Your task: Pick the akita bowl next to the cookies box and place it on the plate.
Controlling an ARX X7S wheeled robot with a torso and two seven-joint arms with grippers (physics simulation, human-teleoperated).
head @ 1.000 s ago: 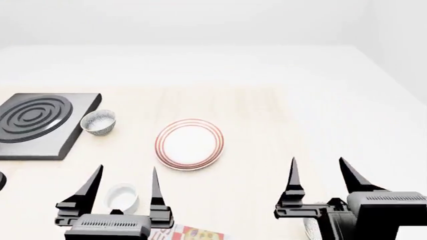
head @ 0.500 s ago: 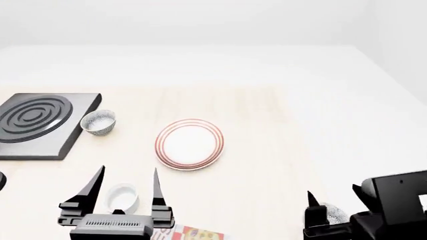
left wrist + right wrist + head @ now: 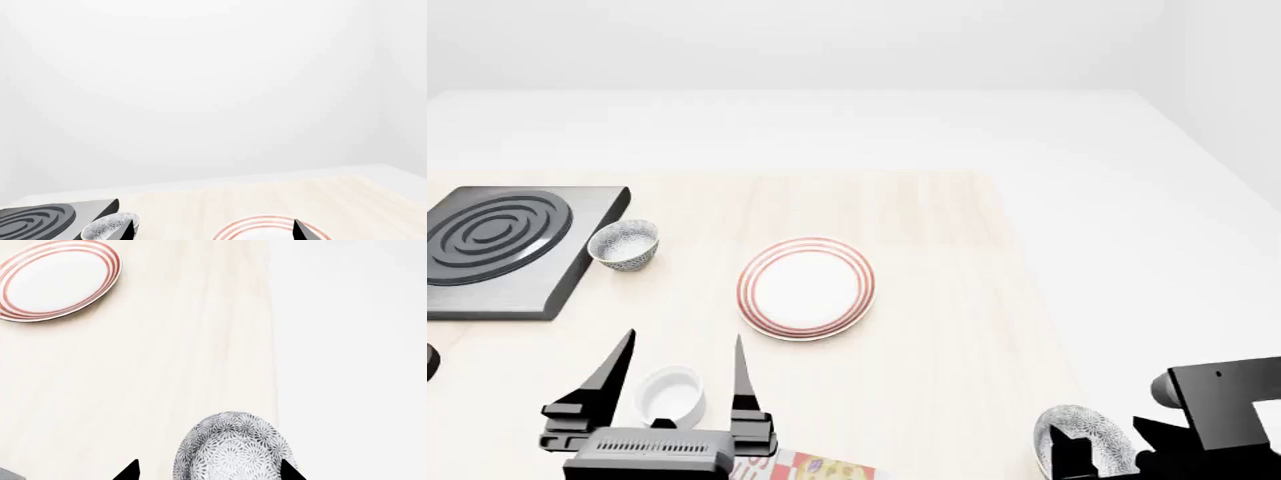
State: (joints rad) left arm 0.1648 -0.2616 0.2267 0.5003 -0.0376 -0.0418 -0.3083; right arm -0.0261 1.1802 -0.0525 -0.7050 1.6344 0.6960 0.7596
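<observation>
Now the reach step: right gripper [image 3: 208, 471] spread open and empty, straddling the akita bowl [image 3: 230, 447] by the table's near right edge, probably not touching; next lower and close, then carry to plate [image 3: 57, 279]

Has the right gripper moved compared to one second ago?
Yes. The right gripper has dropped toward the near table edge, away from the plate, and its fingers now straddle the speckled bowl.
</observation>
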